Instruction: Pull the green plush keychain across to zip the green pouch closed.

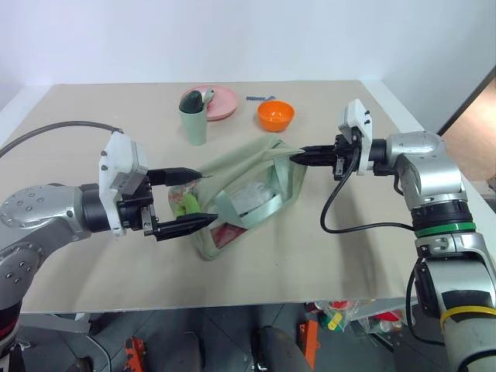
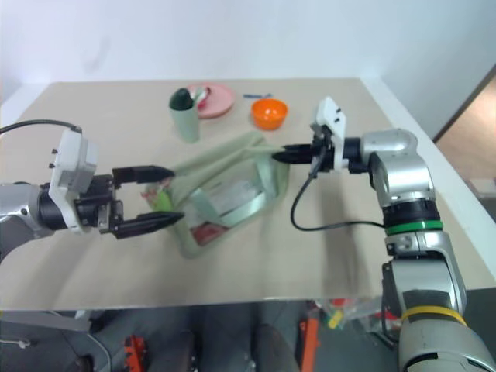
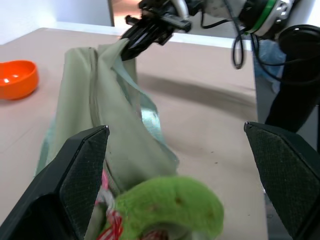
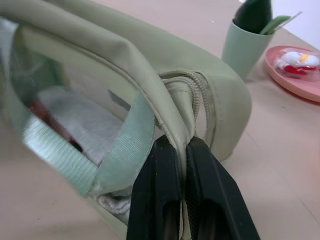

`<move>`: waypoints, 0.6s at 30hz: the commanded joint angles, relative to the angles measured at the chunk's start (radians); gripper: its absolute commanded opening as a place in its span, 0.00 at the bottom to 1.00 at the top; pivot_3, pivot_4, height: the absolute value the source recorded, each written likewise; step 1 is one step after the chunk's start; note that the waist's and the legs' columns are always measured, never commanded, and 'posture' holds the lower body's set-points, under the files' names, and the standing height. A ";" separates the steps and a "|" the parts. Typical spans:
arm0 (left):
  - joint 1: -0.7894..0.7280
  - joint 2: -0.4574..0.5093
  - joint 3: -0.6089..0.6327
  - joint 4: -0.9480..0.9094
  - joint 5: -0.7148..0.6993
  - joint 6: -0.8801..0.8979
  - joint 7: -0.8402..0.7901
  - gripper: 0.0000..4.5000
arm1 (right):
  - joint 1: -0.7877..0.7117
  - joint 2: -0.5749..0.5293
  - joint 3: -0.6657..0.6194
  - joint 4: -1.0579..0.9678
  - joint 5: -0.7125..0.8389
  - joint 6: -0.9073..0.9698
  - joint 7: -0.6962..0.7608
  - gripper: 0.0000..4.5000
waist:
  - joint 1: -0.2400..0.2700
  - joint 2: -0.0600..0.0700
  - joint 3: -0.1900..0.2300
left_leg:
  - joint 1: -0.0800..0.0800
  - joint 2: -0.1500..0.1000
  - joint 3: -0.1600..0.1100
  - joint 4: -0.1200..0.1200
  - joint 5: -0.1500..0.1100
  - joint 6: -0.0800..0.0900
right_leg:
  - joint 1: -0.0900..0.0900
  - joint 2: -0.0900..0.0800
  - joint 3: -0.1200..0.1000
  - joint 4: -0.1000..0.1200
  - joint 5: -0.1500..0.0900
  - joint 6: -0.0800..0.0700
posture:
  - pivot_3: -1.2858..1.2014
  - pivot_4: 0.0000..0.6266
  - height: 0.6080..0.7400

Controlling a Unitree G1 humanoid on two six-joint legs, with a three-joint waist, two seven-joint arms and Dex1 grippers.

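Note:
The green pouch (image 1: 248, 194) lies slumped in the middle of the table, its pale fabric top stretched toward the right. My right gripper (image 1: 297, 156) is shut on the fabric at the pouch's right end; the right wrist view shows the two fingers (image 4: 155, 190) pinching the seam beside the zipper (image 4: 200, 100). The green plush keychain (image 1: 184, 204) sits at the pouch's left end. My left gripper (image 1: 208, 198) is open, one finger above and one below the plush. In the left wrist view the plush (image 3: 172, 205) lies between the wide-apart fingers (image 3: 82, 170), untouched.
A sage-green cup (image 1: 193, 120) holding a dark avocado-shaped object stands behind the pouch. A pink plate (image 1: 221, 99) and an orange bowl (image 1: 276, 115) are further back. A black cable (image 1: 349, 226) hangs from my right wrist over the table.

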 commanded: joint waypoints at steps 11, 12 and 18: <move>0.009 -0.024 0.043 0.047 0.105 -0.099 0.018 1.00 | 0.183 -0.143 -0.233 -0.542 0.154 0.335 -0.249 0.01 | 0.007 0.000 0.000 | -0.001 0.000 0.000 0.001 0.000 0.000 | 0.000 0.000 0.000 0.000 0.000 0.000 | 0.52 0.24 1.00; 0.013 -0.026 0.041 0.048 0.112 -0.104 0.019 1.00 | 0.203 -0.147 -0.263 -0.572 0.163 0.360 -0.285 0.01 | 0.007 0.000 0.000 | -0.001 0.000 0.000 0.001 0.000 0.000 | 0.000 0.000 0.000 0.000 0.000 0.000 | 0.52 0.24 1.00; 0.021 -0.036 0.015 0.059 0.142 -0.127 0.002 1.00 | 0.337 -0.106 -0.314 -0.752 0.237 0.470 -0.417 0.01 | 0.007 0.000 0.000 | 0.000 0.000 0.000 0.001 0.000 0.000 | 0.000 0.001 0.002 0.001 0.001 0.000 | 0.52 0.24 1.00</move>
